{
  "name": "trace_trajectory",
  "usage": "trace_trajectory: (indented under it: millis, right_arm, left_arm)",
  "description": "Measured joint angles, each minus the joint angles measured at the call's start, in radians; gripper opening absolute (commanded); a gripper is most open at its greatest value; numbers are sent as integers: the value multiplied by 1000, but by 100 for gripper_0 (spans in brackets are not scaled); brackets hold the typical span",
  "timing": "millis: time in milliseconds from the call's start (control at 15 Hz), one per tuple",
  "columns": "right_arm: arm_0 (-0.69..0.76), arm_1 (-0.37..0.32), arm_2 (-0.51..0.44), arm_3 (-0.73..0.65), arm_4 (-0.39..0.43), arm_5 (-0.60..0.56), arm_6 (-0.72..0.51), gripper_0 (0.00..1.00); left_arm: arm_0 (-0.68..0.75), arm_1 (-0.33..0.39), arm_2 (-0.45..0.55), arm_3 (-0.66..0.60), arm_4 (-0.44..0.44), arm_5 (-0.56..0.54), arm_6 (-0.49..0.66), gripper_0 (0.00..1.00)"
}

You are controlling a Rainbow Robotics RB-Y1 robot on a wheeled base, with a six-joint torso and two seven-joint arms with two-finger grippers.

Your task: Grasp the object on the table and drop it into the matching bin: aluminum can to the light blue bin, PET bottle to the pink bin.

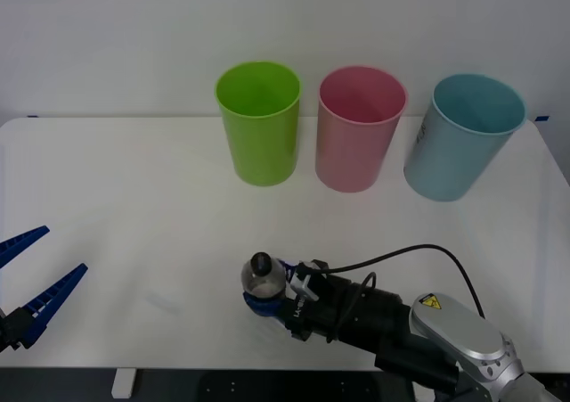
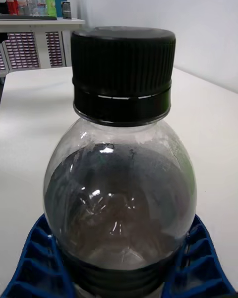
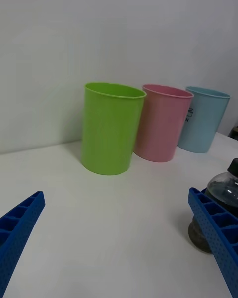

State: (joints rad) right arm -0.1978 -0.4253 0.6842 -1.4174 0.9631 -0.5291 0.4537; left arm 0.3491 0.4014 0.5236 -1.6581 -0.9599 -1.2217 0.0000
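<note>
Standing upright near the front edge of the white counter, slightly left of centre: the PET bottle, black cap up, dark lower half. Base hidden in the front view behind the blue fingers of the right tool, which pinch the bottle around its middle from both sides. In the right wrist view, bottom of the bottle cut off, ribbed fingers hugging its sides. Right arm reaching in low and nearly level from the near right corner, black cable looping over the wrist. Left tool parked at the near left edge, fingers spread wide, well apart from the bottle. Along the far side, in a row from left to right: lime green bin, pink bin, light blue bin, the last leaning slightly and carrying a small dark mark too small to read.
</note>
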Motion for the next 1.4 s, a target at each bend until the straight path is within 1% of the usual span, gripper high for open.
trace_trajectory:
  millis: [200,400,867,1067,1400]
  right_arm:
    - [-2,-8,0,0,0,-6,-4,0]
    - [-3,-13,-19,0,0,-23,-17,0]
    - [-2,-31,-120,-5,-5,-65,-63,0]
    - [1,-59,-149,-37,-6,-68,-131,0]
    - [43,-106,-219,-157,-6,-69,-249,0]
  left_arm:
    - [0,0,0,0,0,0,0,100]
    - [0,0,0,0,0,0,0,100]
    - [0,0,0,0,0,0,0,100]
    - [0,0,0,0,0,0,0,100]
    - [0,0,0,0,0,0,0,100]
